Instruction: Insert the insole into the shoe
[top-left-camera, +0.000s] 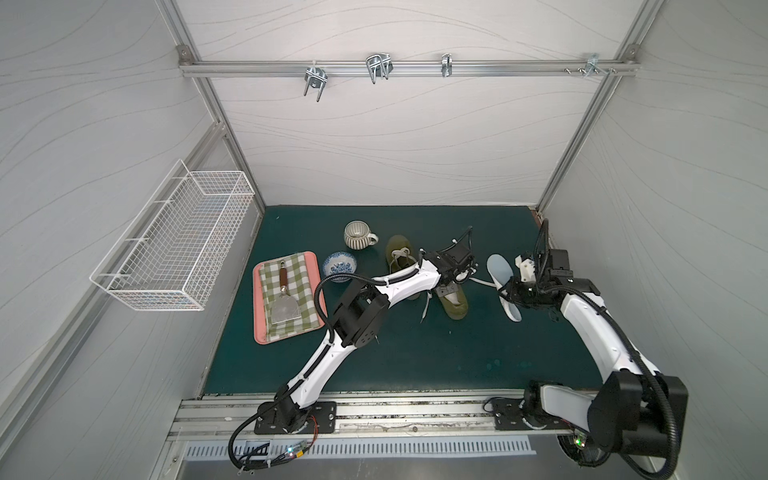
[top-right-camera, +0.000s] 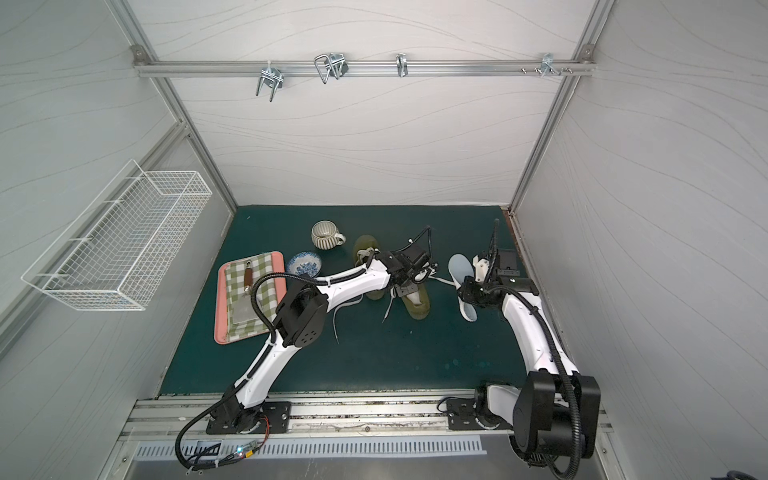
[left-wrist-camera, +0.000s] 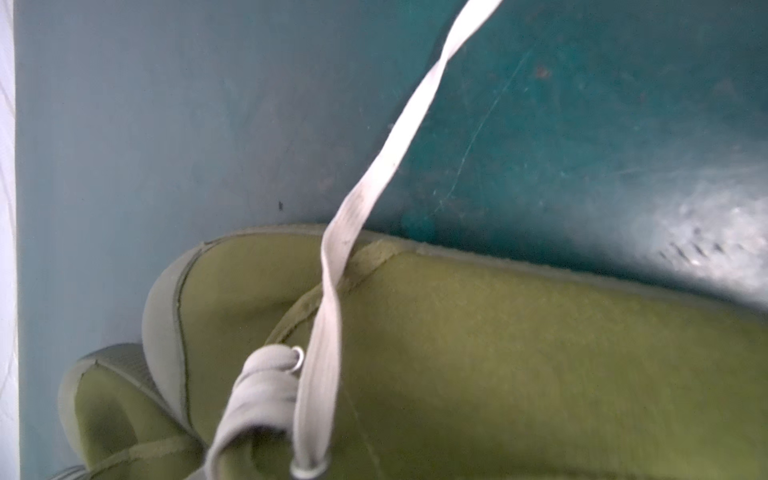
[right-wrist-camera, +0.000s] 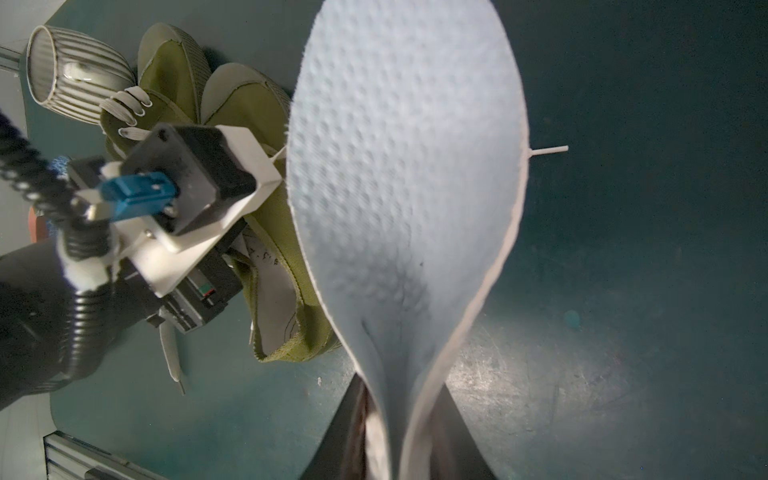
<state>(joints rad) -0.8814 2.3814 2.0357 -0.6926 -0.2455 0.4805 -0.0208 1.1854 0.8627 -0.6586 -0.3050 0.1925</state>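
Two olive green shoes lie mid-mat in both top views. On the nearer shoe (top-left-camera: 457, 308) (top-right-camera: 419, 306), my left gripper (top-left-camera: 449, 289) (top-right-camera: 409, 286) is shut on the collar beside the pale inside. The left wrist view shows this shoe's side (left-wrist-camera: 498, 353) and a white lace (left-wrist-camera: 374, 178); the jaws are hidden. The other shoe (top-left-camera: 398, 247) lies behind. My right gripper (top-left-camera: 509, 289) (right-wrist-camera: 399, 399) is shut on the narrow middle of the light blue insole (top-left-camera: 498, 266) (right-wrist-camera: 407, 166), which hangs just right of the nearer shoe (right-wrist-camera: 282, 299).
A ribbed mug (top-left-camera: 357, 235) and a blue patterned bowl (top-left-camera: 339, 266) stand left of the shoes. Further left, a pink tray (top-left-camera: 259, 332) carries a checked cloth and a spatula (top-left-camera: 284, 307). A white wire basket (top-left-camera: 174, 249) hangs on the left wall.
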